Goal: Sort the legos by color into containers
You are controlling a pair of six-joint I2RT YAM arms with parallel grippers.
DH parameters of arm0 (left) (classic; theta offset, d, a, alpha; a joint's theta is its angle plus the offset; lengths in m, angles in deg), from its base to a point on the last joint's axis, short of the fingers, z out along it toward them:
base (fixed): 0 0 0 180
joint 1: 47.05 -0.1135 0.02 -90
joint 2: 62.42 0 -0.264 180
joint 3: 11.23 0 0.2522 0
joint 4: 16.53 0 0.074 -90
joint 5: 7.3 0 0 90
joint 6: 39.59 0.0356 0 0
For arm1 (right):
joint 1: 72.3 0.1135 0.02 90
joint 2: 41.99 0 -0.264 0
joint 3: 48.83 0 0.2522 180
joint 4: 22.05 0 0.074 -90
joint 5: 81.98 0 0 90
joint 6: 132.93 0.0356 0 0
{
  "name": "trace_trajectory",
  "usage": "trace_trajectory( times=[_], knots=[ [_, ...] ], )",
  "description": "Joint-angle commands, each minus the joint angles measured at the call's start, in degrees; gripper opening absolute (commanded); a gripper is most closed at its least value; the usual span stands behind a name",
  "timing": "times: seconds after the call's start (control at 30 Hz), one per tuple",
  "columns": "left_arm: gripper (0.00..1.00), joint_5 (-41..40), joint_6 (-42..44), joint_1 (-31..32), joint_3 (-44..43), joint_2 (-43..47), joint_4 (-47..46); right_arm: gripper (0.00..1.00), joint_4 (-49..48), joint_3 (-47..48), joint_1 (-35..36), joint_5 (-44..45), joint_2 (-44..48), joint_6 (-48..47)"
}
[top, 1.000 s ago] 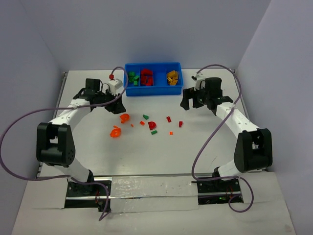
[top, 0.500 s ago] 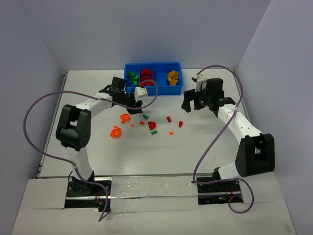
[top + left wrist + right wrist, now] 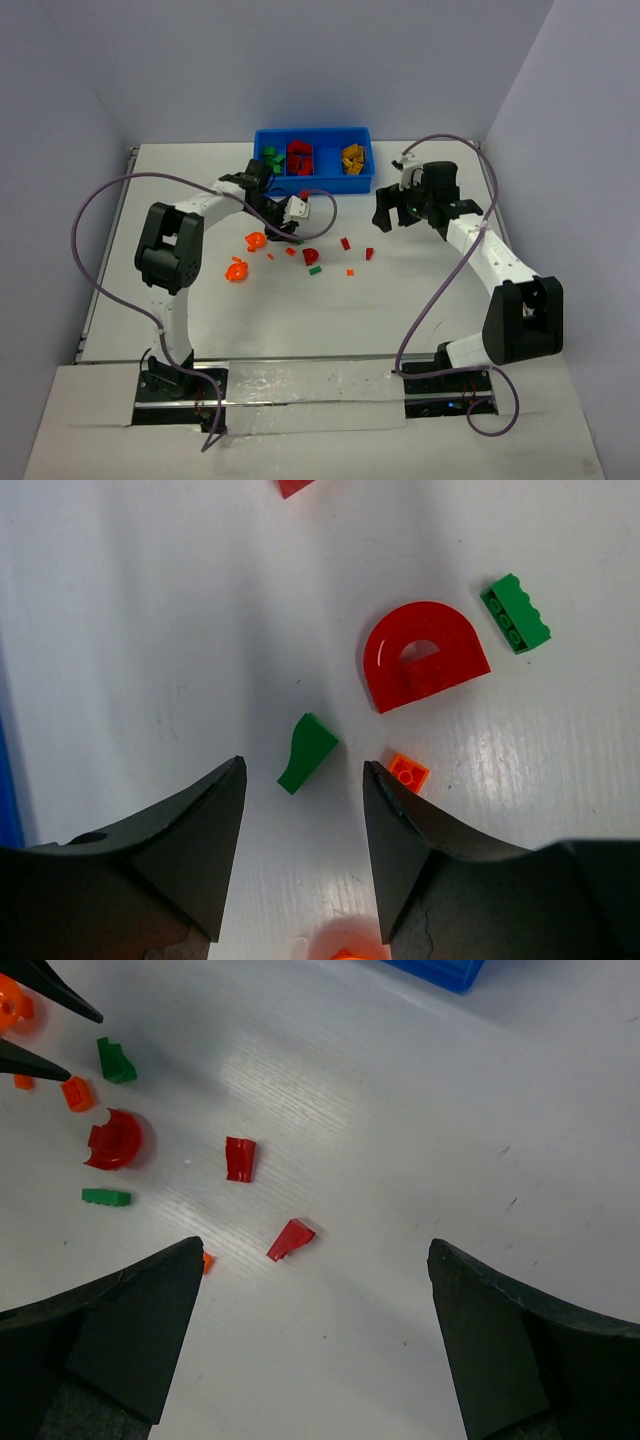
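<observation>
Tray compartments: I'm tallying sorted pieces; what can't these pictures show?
- Top view: sorted pieces in the tray too small to count.
- Left wrist: tray just a blue sliver at the left edge; orange piece cut off below.
- Right wrist: only a tray corner at the top edge.

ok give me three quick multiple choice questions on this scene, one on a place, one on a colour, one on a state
1. What lies between the tips of the left claw?
A. green sloped lego
B. blue brick
C. yellow brick

2. What colour is the half-round arch lego?
A. green
B. red
C. yellow

3. How is the right claw?
A. shut on a red lego
B. shut, empty
C. open, empty

Answers:
1 A, it sits in the gap in the left wrist view.
2 B, it is plainly red.
3 C, its jaws stand wide apart with nothing held between them.
</observation>
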Motion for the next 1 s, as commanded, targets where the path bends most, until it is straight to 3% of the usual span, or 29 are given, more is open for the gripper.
trace_trajectory(
  times=[0.0, 0.33, 0.7, 0.97],
  knots=[
    [0.59, 2.7, 6.5, 0.8, -6.5, -2.9, 8.0, 1.0, 1.0, 0.5, -0.4, 0.3, 1.8, -1.0],
    [0.54, -4.1, 7.2, 3.8, -12.5, -7.9, 12.6, 1.0, 2.1, 1.0, -0.4, 0.7, 2.1, -1.9],
    [0.41, -9.2, 7.1, 4.7, -9.7, -7.2, 10.1, 1.0, 2.5, 1.6, -0.4, 0.9, 1.6, -2.3],
    [0.17, -12.3, 4.0, 4.6, -4.5, -2.6, 2.4, 0.97, 4.2, 2.1, -0.1, 2.6, 0.1, -4.1]
  ],
)
